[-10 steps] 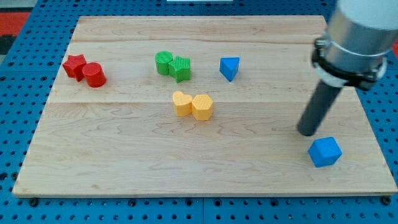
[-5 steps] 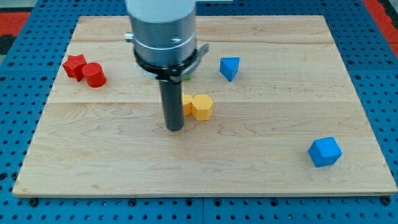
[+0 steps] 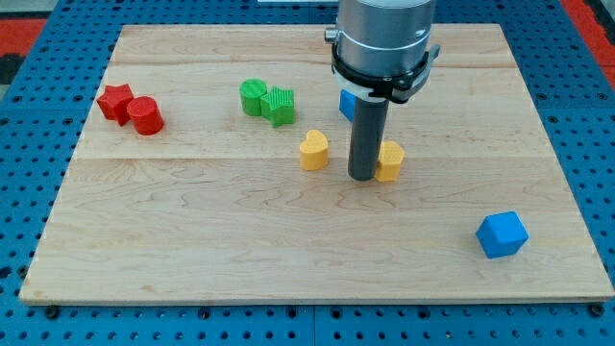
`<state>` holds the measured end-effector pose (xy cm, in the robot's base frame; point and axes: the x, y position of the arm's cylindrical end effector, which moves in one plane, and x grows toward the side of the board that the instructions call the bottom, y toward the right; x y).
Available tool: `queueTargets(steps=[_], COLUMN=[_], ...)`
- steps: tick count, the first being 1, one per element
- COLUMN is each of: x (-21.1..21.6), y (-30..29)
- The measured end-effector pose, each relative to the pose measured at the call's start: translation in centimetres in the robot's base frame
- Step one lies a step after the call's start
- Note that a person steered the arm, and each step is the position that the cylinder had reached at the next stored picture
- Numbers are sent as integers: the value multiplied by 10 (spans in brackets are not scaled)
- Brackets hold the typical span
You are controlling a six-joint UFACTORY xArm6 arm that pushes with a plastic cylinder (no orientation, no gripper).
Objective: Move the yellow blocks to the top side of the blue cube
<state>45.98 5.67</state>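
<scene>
My tip rests on the board near its middle, touching the left side of a yellow block that the rod partly hides. A second yellow block, heart-shaped, lies apart to the tip's left. The blue cube sits at the view's lower right, well below and right of both yellow blocks. A second blue block is mostly hidden behind the rod, above the tip.
Two green blocks sit together above and left of the yellow heart. Two red blocks sit together at the view's left. The wooden board lies on a blue pegboard.
The rod swung from the right to the left of the yellow pair, then right. The two yellow blocks have split: one was pushed right, the heart shifted a little right.
</scene>
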Motion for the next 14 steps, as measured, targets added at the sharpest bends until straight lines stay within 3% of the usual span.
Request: queueTargets(steps=[1, 3, 5, 6, 7, 9, 11, 12, 14], x=[-21, 7, -5, -8, 10, -13, -32, -62, -34], y=[18, 63, 114, 104, 48, -100, -159, -173, -80])
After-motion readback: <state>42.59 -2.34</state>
